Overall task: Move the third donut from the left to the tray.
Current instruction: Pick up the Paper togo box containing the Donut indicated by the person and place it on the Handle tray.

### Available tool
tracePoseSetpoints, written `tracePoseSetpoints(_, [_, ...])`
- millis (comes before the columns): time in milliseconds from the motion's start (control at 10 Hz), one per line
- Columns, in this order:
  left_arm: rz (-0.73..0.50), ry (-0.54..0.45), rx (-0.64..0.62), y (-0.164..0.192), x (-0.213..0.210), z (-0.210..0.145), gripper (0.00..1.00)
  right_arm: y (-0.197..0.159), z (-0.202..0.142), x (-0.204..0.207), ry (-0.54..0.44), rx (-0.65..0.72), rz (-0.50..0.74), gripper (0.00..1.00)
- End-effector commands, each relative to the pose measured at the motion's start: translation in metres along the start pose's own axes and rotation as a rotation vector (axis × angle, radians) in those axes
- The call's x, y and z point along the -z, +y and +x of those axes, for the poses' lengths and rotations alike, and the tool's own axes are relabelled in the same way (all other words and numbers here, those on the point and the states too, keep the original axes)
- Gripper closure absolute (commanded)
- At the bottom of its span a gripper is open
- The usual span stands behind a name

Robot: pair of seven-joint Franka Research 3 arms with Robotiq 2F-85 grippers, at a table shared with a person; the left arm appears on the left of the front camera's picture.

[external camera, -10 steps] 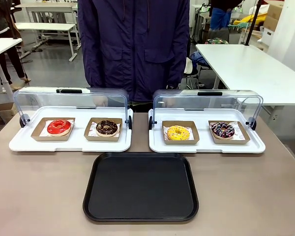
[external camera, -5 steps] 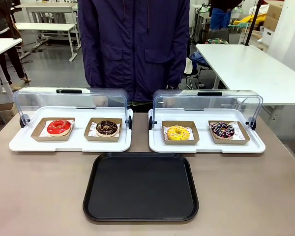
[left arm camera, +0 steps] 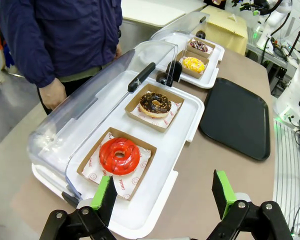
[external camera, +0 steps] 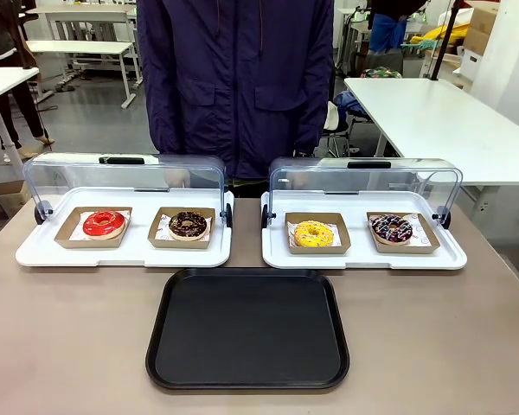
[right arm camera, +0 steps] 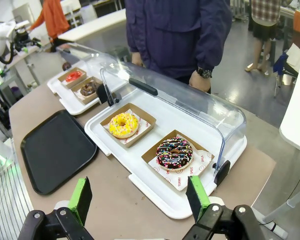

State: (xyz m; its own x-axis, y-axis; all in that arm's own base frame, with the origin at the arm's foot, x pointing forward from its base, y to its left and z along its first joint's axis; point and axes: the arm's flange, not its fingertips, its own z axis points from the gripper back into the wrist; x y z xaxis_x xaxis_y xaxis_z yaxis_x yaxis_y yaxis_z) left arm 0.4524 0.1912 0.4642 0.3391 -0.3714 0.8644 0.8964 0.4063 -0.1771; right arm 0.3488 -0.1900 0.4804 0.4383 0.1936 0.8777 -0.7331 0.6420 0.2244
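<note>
The yellow-iced donut (external camera: 313, 233) sits in its brown cardboard holder (external camera: 294, 247), just right of centre in the front view. It is on the left half of the right-hand white tray (external camera: 363, 260), whose clear lid (external camera: 363, 177) stands rolled back behind it. The black tray (external camera: 247, 333) lies bare in the lower middle of the frame, just in front of the white one.

The donut looks light and soft. Its icing would probably smear or dent under a squeeze, and the sprinkles would shed, so the donut itself is a poor place to grip. The holder looks like thin card, stiff enough to carry so little weight, with low walls all round. The better hold is likely one of those walls, pinched on the near side with one pad inside and one outside. Held by one edge, it may sag or tip, so it should be kept level.

The sprinkled chocolate donut (external camera: 391, 227) sits near on the right, in a separate holder, leaving room to approach from the front.

The right hand (right arm camera: 140, 196) is spread wide and holds nothing, at the bottom of its wrist view. The left hand (left arm camera: 165, 192) is likewise wide and empty.
</note>
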Motion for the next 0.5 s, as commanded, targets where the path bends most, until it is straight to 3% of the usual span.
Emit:
tracePoseSetpoints(0, [-0.008, -0.009, 0.011, 0.0001, -0.0027, 0.0012, 0.0, -0.0006, 0.0019, 0.0005, -0.017, -0.007, 0.001, 0.0])
tracePoseSetpoints(400, [-0.008, -0.009, 0.011, 0.0001, -0.0027, 0.0012, 0.0, -0.0006, 0.0019, 0.0005, -0.017, -0.007, 0.001, 0.0])
